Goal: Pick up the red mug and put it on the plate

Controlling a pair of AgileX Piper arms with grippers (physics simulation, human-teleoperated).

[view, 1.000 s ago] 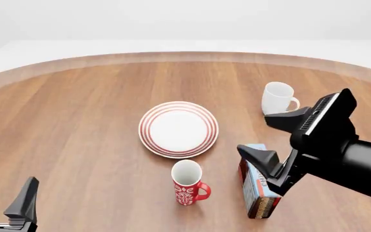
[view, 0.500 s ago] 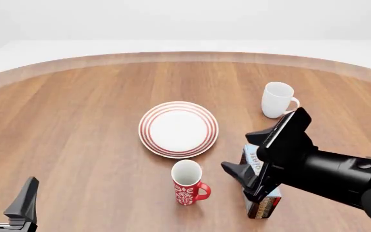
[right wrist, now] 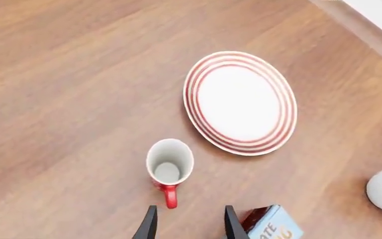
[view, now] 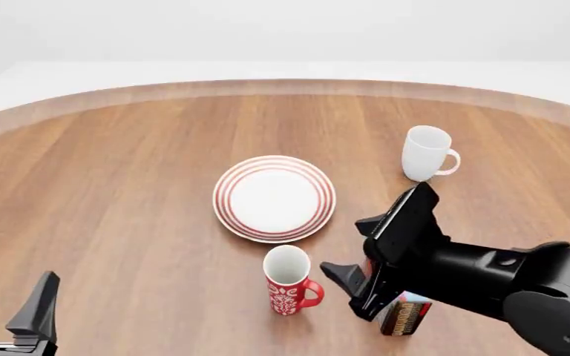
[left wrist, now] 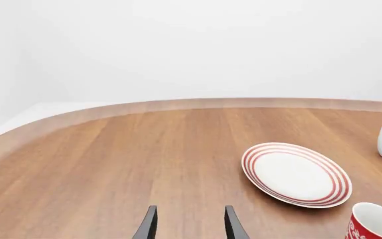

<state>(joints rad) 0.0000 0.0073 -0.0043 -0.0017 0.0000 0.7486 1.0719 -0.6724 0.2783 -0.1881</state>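
Note:
The red mug point(view: 287, 282) stands upright on the table in front of the plate point(view: 274, 198), handle toward the right. My right gripper point(view: 344, 246) is open just right of the handle, with nothing between its fingers. In the right wrist view the red mug point(right wrist: 169, 167) sits just beyond the open right gripper point(right wrist: 189, 224), its handle pointing at the gap, and the plate point(right wrist: 240, 102) lies farther on. My left gripper point(view: 10, 293) rests open at the near left corner, far from both. The left wrist view shows the left gripper point(left wrist: 189, 224), the plate point(left wrist: 296, 174) and part of the red mug point(left wrist: 375, 224).
A plain white mug point(view: 427, 153) stands at the back right. A small printed box point(view: 404, 311) stands right of the red mug, partly hidden under my right arm. The table's curved far edge point(view: 285, 85) runs across the back.
My right arm has swung left and lower, from above the box toward the red mug's handle, staying open. The left arm, mugs and plate have not moved.

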